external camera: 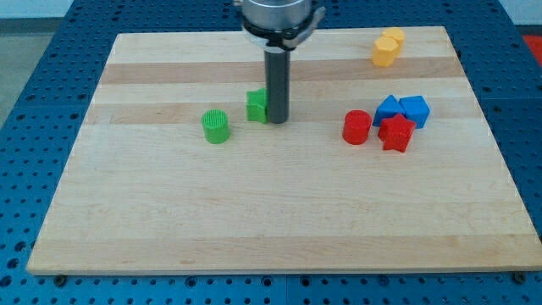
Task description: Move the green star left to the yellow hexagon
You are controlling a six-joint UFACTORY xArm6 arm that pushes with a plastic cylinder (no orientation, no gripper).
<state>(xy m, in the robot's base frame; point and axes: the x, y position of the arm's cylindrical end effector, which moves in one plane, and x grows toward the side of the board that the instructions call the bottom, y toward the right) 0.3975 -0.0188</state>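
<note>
My tip [277, 119] stands upper centre of the wooden board [254, 220], pressed against the right side of the green star [257, 106]; its orientation is unreadable. I carry no claw. The yellow hexagon [386, 52] sits upper right, beside a second yellow block [395, 37].

Green star [257, 106]: a small bright green block lying flat on the desk, upper centre, its right side hidden behind the dark rod (star outline only partly legible). Yellow hexagon [384, 52]: a yellow-orange block near the desk's far corner, at roughly two o'clock from the star and well apart from it, touching a second yellow piece behind.
</note>
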